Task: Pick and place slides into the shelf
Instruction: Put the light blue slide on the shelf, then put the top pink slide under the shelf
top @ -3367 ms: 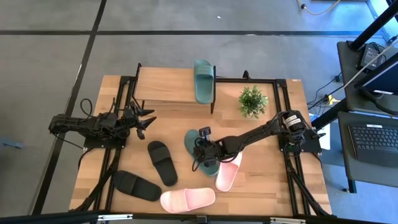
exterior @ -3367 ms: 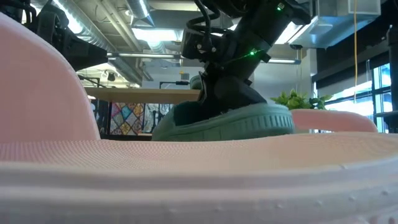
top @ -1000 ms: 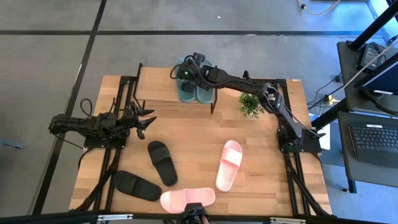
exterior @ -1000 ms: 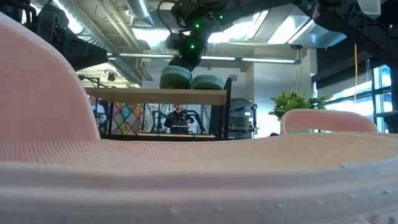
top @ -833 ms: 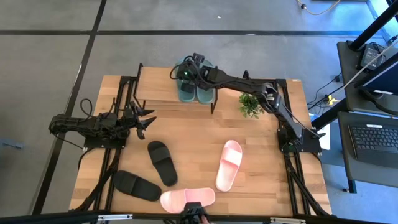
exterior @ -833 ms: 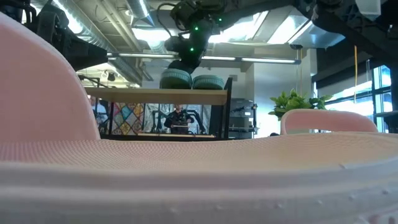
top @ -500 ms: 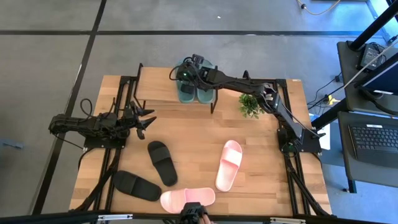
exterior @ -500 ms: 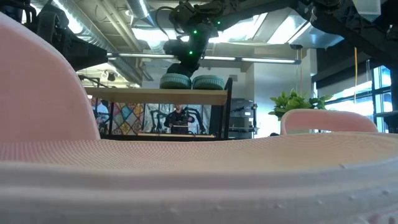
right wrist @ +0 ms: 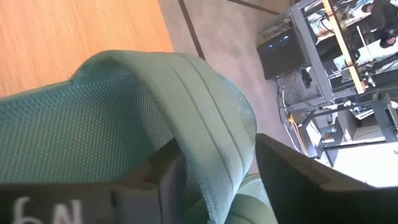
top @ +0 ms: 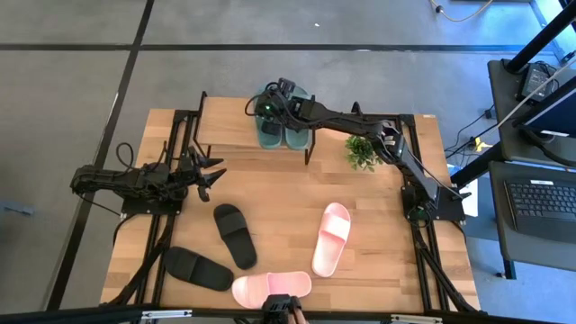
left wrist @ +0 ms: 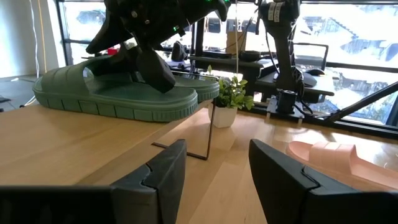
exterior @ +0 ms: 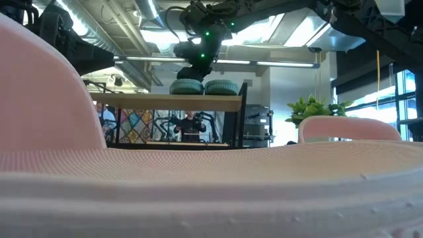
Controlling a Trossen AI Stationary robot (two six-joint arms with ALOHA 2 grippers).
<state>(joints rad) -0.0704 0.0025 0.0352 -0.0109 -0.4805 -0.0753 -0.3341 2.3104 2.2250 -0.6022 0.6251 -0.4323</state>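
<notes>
Two dark green slides [top: 269,128] [top: 295,129] lie side by side on their soles, on the right end of the shelf's wooden top board [top: 225,126]. My right gripper [top: 273,103] reaches over the left one, open, with the slide's strap [right wrist: 186,106] between its fingers [right wrist: 217,180]. Two black slides [top: 235,235] [top: 198,268] and two pale pink slides [top: 331,238] [top: 272,288] lie on the table. My left gripper [top: 216,175] waits open at the table's left, in front of the shelf. My right gripper comes down from above onto the left green slide, one finger [right wrist: 155,180] on each side of the strap's edge [right wrist: 211,124]. Whether the fingers touch the strap, I cannot tell. The slide rests flat on the top board [exterior: 186,86].
A small potted plant [top: 362,151] stands just right of the shelf, under my right arm. One pink slide [exterior: 198,185] lies right in front of the low camera and fills the lower part of its picture. The left part of the top board is bare.
The left green slide, first held slightly raised and tilted over the table in front of the shelf, has come down flat beside the other green slide. My right gripper has stayed over it.
</notes>
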